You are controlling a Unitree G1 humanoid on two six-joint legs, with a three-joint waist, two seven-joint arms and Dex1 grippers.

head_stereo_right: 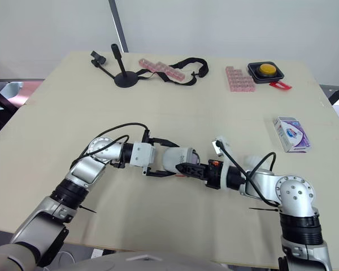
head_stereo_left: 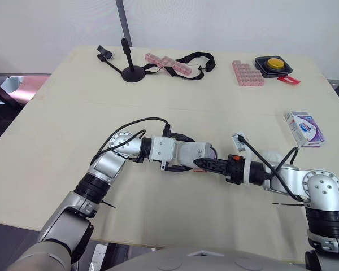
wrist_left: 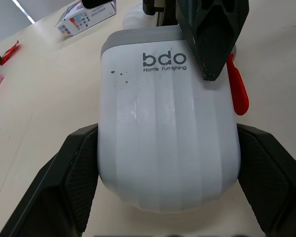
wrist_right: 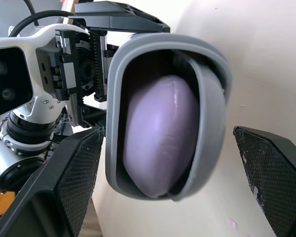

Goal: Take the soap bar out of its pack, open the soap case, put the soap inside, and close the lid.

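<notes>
Found the soap case (head_stereo_left: 195, 151) mid-tabletop (head_stereo_left: 73, 113), clenched in the left end effector (head_stereo_left: 179, 153) and partly masked by fingers. Noted the right end effector (head_stereo_left: 208, 164) close at its open end. Spotted the soap pack (head_stereo_left: 304, 128) well apart, toward the right edge.

From the left wrist, made out a white ribbed shell with grey rim, fingers (wrist_left: 81, 168) pressed on both flanks, near end wholly in frame.

From the right wrist, saw lilac soap (wrist_right: 160, 143) lodged inside, grey lid (wrist_right: 209, 123) seemingly ajar, and the right fingers (wrist_right: 64, 187) splayed wide, released.
</notes>
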